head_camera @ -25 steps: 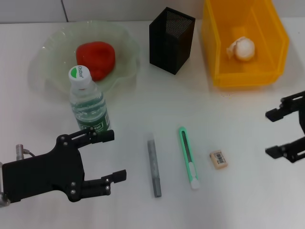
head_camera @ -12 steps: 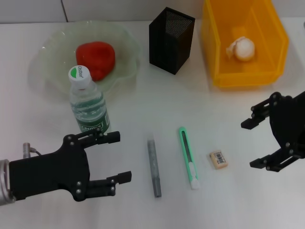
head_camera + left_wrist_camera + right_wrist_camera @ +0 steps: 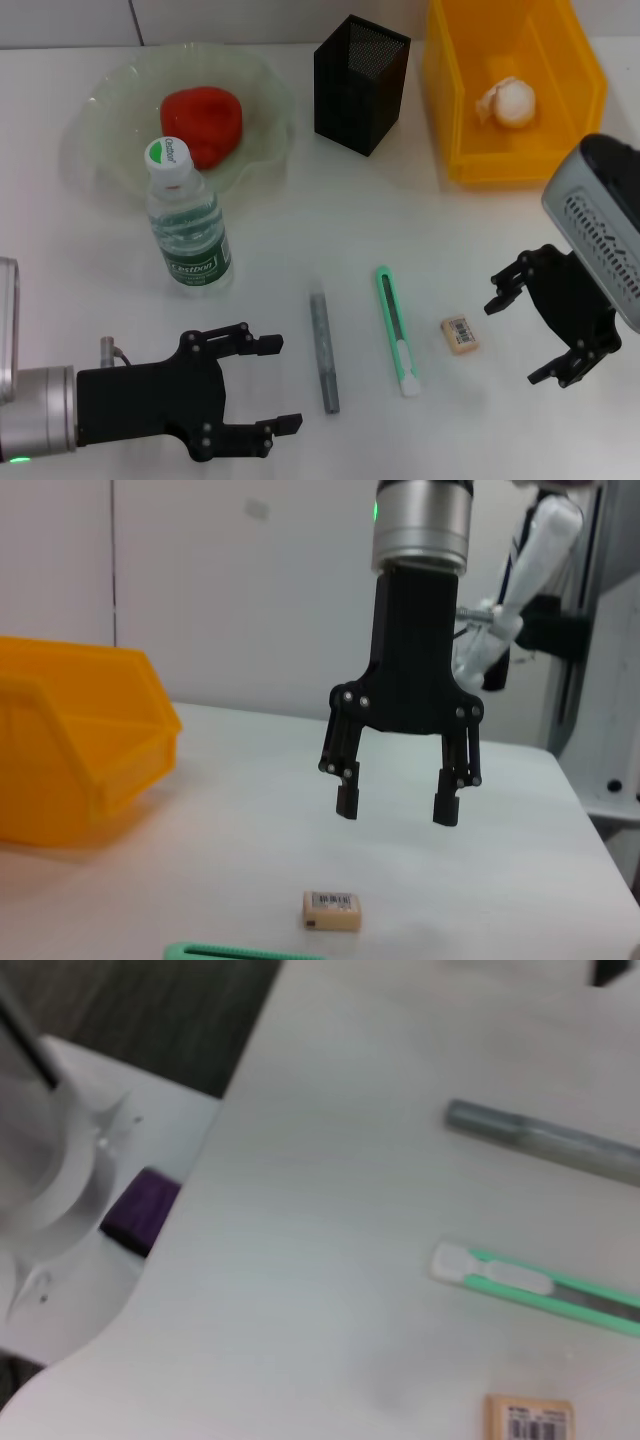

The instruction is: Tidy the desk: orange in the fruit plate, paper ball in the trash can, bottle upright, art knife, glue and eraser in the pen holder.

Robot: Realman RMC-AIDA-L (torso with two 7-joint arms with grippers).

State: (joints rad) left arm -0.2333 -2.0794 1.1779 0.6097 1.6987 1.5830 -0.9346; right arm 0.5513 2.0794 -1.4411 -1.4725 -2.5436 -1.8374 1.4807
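Note:
The grey glue stick [image 3: 323, 352], green art knife [image 3: 396, 330] and tan eraser [image 3: 459, 334] lie side by side on the white desk. My left gripper [image 3: 283, 383] is open, low over the desk just left of the glue. My right gripper [image 3: 516, 342] is open just right of the eraser; the left wrist view shows this right gripper [image 3: 398, 805] hanging above the eraser [image 3: 332, 910]. The bottle [image 3: 188, 225] stands upright. The orange [image 3: 200, 125] rests in the fruit plate [image 3: 95, 105]. The paper ball [image 3: 506, 102] lies in the yellow trash can [image 3: 440, 100]. The black pen holder [image 3: 360, 85] stands between them.
The right wrist view shows the glue [image 3: 545, 1142], the art knife [image 3: 540, 1282] and the eraser [image 3: 530, 1420] near the desk's front edge [image 3: 190, 1220]. The yellow bin [image 3: 70, 740] also appears in the left wrist view.
My left gripper has slid right and nearer the front edge, still open beside the glue. My right gripper has come in from the right edge to beside the eraser.

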